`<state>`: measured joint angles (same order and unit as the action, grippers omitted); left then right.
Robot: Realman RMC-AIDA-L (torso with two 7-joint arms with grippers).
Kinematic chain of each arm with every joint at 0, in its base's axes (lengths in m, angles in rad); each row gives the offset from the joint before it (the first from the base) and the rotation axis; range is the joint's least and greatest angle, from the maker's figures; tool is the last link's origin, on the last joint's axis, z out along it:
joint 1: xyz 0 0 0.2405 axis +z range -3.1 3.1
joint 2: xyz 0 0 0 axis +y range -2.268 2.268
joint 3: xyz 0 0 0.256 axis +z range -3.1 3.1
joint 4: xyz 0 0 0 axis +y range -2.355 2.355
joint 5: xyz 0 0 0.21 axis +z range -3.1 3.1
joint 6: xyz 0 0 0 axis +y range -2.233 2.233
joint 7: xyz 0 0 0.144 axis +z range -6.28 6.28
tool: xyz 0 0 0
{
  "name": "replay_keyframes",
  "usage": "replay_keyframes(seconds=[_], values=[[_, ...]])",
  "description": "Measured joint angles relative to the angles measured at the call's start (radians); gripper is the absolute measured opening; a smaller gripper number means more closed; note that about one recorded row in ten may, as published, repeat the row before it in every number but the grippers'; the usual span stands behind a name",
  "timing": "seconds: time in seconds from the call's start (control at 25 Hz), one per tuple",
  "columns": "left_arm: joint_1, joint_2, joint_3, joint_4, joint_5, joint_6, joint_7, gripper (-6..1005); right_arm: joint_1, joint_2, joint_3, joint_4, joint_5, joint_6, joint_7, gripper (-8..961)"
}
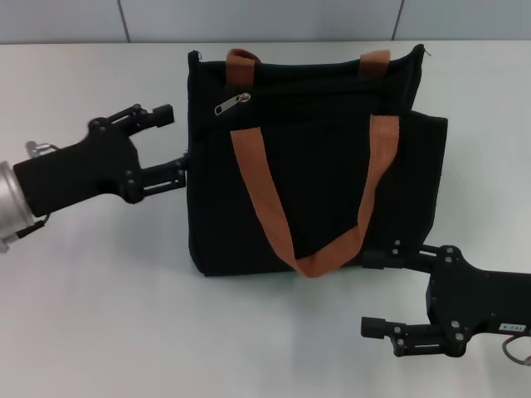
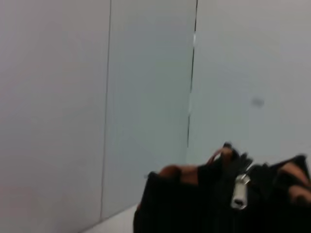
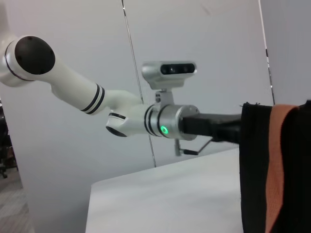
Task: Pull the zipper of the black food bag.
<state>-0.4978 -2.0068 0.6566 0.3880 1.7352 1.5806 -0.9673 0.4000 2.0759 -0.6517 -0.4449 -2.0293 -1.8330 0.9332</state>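
Note:
The black food bag (image 1: 315,166) stands upright in the middle of the white table. Its silver zipper pull (image 1: 232,104) sits near the top left corner. My left gripper (image 1: 172,141) is open and empty at the bag's left edge, below the zipper's level, with one fingertip close to the fabric. My right gripper (image 1: 375,292) is open and empty at the bag's near right corner. The left wrist view shows the bag (image 2: 184,204) and the zipper pull (image 2: 239,190). The right wrist view shows the bag's edge (image 3: 251,170).
Two orange-brown strap handles (image 1: 257,199) cross the bag's front; the near loop reaches its bottom edge close to my right gripper. My left arm (image 3: 146,119) shows in the right wrist view. A grey panelled wall (image 1: 249,16) stands behind the white table (image 1: 99,315).

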Motion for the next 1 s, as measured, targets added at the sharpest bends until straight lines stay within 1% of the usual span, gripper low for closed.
replay_keyframes(seconds=[0.04, 0.12, 0.2, 0.4, 0.52, 0.68, 0.72, 0.8, 0.84, 0.92, 1.0], values=[[-0.013, -0.007, 0.0, 0.001, 0.016, -0.038, 0.0, 830, 0.0, 0.0, 0.001, 0.0, 0.0, 0.0, 0.0, 763], [-0.015, -0.009, 0.0, 0.001, 0.017, -0.046, 0.001, 830, 0.0, -0.001, 0.001, 0.0, 0.0, 0.0, 0.0, 760], [-0.027, -0.016, 0.0, 0.001, 0.018, -0.091, 0.016, 829, 0.0, -0.001, 0.002, 0.0, 0.0, 0.0, 0.0, 758], [-0.043, -0.024, 0.0, 0.002, 0.018, -0.119, 0.048, 825, 0.001, -0.002, 0.011, 0.0, 0.0, 0.0, 0.0, 752], [-0.062, -0.035, 0.004, 0.007, 0.027, -0.124, 0.078, 822, 0.002, -0.002, 0.012, 0.0, 0.0, 0.0, 0.0, 748], [-0.065, -0.039, 0.001, 0.016, 0.026, -0.125, 0.086, 755, 0.002, -0.001, 0.021, 0.0, 0.0, 0.0, 0.0, 744], [-0.062, -0.04, -0.021, 0.017, 0.012, -0.124, 0.086, 738, 0.002, -0.001, 0.027, 0.0, 0.0, 0.0, 0.0, 743], [-0.062, -0.04, -0.021, 0.017, 0.012, -0.124, 0.086, 704, 0.003, 0.0, 0.028, 0.0, 0.0, 0.0, 0.0, 740], [-0.053, -0.042, -0.055, 0.017, -0.012, -0.119, 0.086, 688, 0.003, 0.0, 0.028, 0.0, 0.0, 0.0, 0.0, 739], [-0.049, -0.043, -0.062, 0.016, -0.022, -0.114, 0.086, 654, 0.006, 0.001, 0.043, 0.001, 0.001, -0.002, 0.001, 737], [-0.045, -0.043, -0.065, 0.012, -0.03, -0.1, 0.086, 564, 0.008, 0.002, 0.055, 0.003, 0.001, -0.006, 0.002, 734]])
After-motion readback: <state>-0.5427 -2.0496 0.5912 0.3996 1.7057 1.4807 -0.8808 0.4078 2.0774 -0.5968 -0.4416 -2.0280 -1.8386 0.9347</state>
